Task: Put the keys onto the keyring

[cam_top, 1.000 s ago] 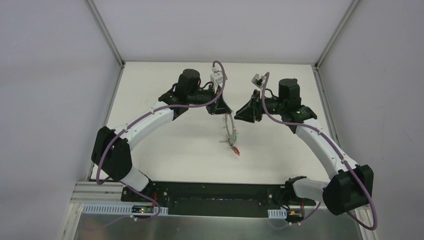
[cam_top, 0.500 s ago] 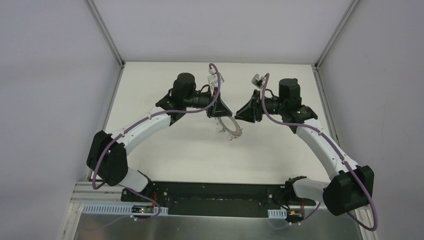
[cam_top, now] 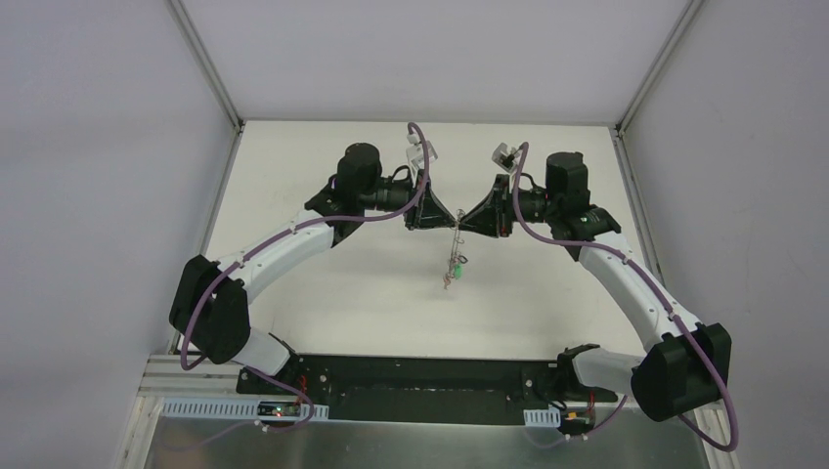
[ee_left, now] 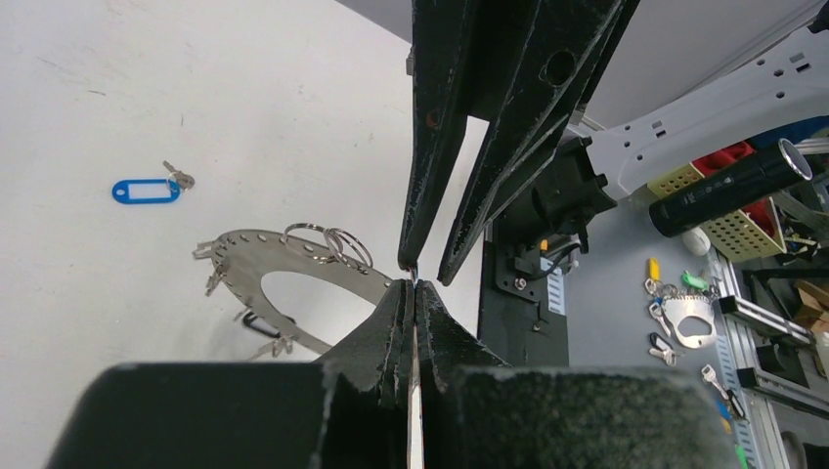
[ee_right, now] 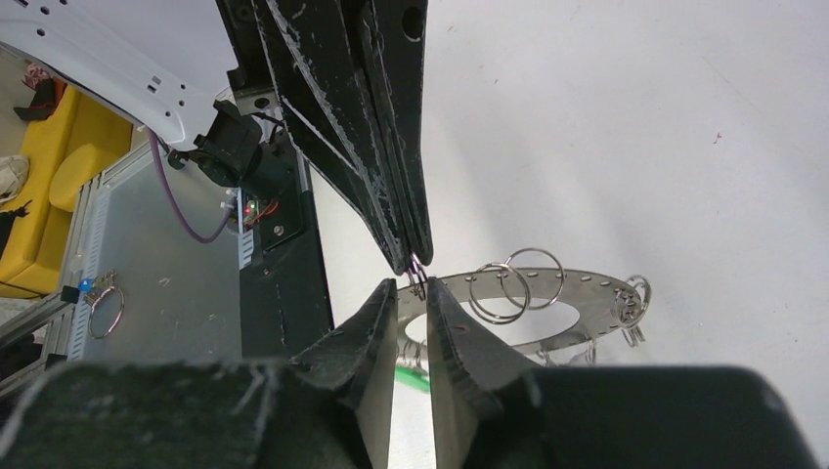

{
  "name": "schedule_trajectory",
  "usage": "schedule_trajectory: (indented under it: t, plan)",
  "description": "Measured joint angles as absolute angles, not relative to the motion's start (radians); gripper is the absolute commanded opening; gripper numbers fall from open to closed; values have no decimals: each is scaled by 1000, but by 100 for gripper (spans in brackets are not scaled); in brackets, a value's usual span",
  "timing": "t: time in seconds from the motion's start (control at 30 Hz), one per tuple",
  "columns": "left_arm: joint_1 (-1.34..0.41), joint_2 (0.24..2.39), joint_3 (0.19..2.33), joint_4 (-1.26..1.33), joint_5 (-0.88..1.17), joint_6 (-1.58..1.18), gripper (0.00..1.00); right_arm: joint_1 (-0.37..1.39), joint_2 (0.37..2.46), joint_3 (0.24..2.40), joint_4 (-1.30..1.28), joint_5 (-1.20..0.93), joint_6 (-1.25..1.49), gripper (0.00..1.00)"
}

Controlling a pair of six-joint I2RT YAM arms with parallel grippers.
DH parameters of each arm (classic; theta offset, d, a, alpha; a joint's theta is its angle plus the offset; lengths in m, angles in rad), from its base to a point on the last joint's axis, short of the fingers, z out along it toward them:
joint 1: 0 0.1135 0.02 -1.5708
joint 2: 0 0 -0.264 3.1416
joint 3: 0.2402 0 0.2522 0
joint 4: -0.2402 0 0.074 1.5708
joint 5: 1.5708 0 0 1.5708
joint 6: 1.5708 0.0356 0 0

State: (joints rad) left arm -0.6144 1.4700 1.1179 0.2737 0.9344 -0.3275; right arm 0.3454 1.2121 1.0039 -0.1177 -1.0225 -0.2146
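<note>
1. Left end effector [ee_left: 413, 289]: the fingers are pressed together on the upper rim of the keyring [ee_left: 283, 262]. A thin metal edge shows between them, so I take this as a firm pinch on the keyring itself.

2. Right end effector [ee_right: 412, 295]: the fingers stand narrowly apart, with the table visible through the gap. It sits tip to tip against the left one, at the same point on the keyring's rim. I cannot confirm that it grips anything yet.

3. Change: a second ago my right end effector was already close to the keyring's rim but wider. It has since stayed there while narrowing. The keyring swung nearly flat in between and now hangs edge-on again, below the pinch.

4. Outward from the keyring:
- Split rings [ee_right: 515, 281] stand on its rim just beside the pinch.
- Several keys [cam_top: 451, 275] dangle from its lower rim, clear of the table [cam_top: 323, 283].
- One blue-tagged key [ee_left: 147, 190] lies on the table, well apart from the keyring.

5. Meaning for the task: I judge this to be a second hold or a handover at the rim, not a threading step. With the blue-tagged key loose, the task is unfinished. Closing the right fingers off the rim could knock the keyring askew in the left pinch.
</note>
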Motion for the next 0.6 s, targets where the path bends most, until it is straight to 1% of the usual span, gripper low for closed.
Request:
schedule_trajectory:
  t: [0.13,0.37,0.47,0.53,0.6]
  plan:
    - [-614,1470,1113,279,938,-335,0,346,1212,1000,-101,-1024,-209,15]
    - [-615,1470,1113,306,942,-359,0,350,1212,980,-85,-1031,-199,14]
    - [-615,1470,1113,316,943,-366,0,351,1212,970,-81,-1034,-198,11]
    - [-616,1470,1113,320,943,-376,0,351,1212,968,-80,-1035,-195,6]
    - [-616,1470,1113,324,943,-380,0,351,1212,968,-77,-1037,-193,4]
